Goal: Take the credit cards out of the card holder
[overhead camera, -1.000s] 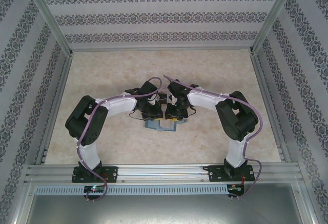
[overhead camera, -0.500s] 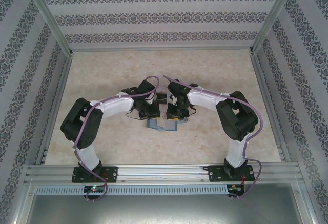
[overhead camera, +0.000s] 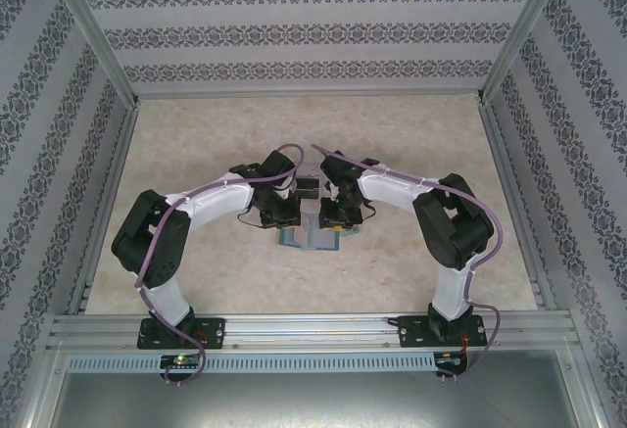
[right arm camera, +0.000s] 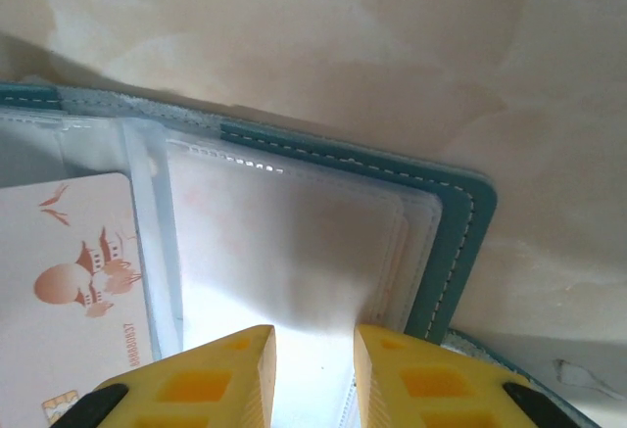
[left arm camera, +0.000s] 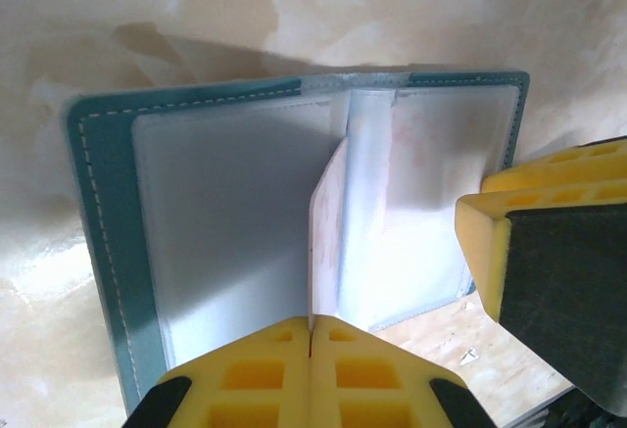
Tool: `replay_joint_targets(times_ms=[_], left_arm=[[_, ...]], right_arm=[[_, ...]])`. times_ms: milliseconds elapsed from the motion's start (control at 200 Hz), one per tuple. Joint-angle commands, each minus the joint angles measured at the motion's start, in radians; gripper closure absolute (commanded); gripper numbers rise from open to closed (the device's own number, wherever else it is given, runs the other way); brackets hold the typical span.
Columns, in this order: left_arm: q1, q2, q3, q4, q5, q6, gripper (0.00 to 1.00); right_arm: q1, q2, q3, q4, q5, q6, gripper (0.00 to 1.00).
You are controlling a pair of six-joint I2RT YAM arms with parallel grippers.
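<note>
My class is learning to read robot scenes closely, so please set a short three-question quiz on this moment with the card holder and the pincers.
1. True or false: the card holder lies folded shut.
2. The left pincer is: A) wide open; B) shut on a card; C) shut on the holder's teal cover.
3. In the right wrist view, what colour is the drawing printed on that card?
Key: 1 false; 2 B; 3 orange.

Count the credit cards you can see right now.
1. One card stands up from the middle of the open card holder, pinched by the left gripper. More may be hidden behind the frosted sleeves.
</note>
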Motion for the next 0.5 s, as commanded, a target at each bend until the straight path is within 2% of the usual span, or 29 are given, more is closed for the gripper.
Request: replay_joint_targets(times_ms=[0,315,500], left_arm=[[0.015,-0.010,0.044,-0.124,-0.047,0.063,1.00],[0.014,0.020,0.151,-0.278,-0.119,0.241,1.00],[0.013,-0.012,0.166,-0.292,-0.095,0.392,1.00]], right_arm=[[-0.005,-0.004,0.022,-0.039,0.032,-0.011,0.72],[-0.007,-0.016,0.025,-0.041,0.032,-0.011,0.72],[-0.014,-0.030,0.029,-0.053,0.034,-0.015,0.72]])
